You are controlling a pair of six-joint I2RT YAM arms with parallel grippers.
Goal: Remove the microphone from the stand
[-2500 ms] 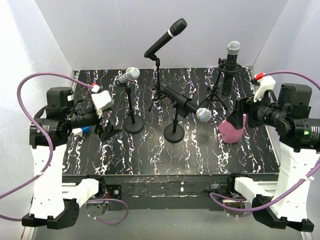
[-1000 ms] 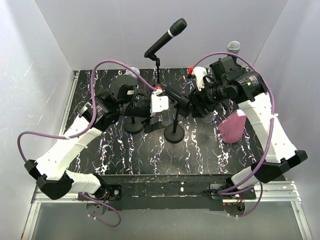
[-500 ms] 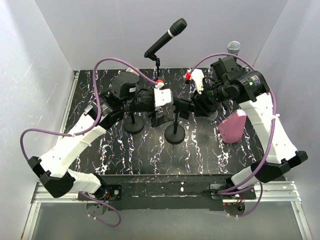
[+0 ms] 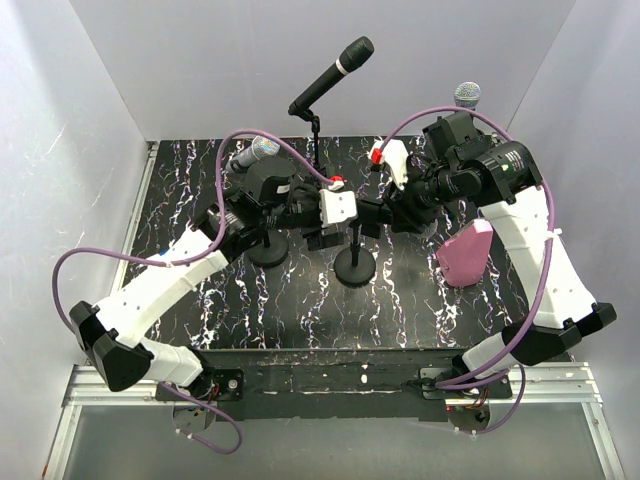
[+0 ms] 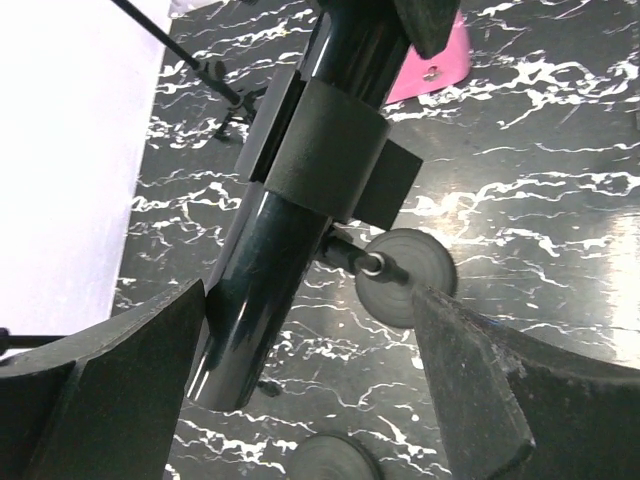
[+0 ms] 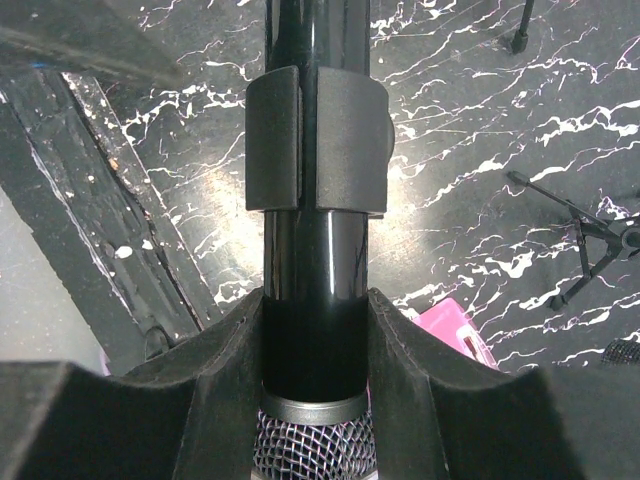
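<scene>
The microphone [image 6: 315, 255] runs left-right, head toward the right edge of the desk [image 4: 420, 310]. The right gripper [image 6: 315, 320] clamps it; the left gripper [image 5: 310, 300] gapes wide. 4 microphones [image 4: 345, 58], 4 stands [image 4: 354, 268].

Around the microphone [image 6: 315, 240] room is tight: the right claw [image 6: 315, 300] grips its head end, and the left claw [image 5: 308, 300] straddles its tail. A round-base stand [image 4: 267, 250] stands just left, a tall boom stand [image 4: 316, 138] behind, a pink block [image 4: 466, 254] right. The near strip of the surface [image 4: 300, 320] lies open.
</scene>
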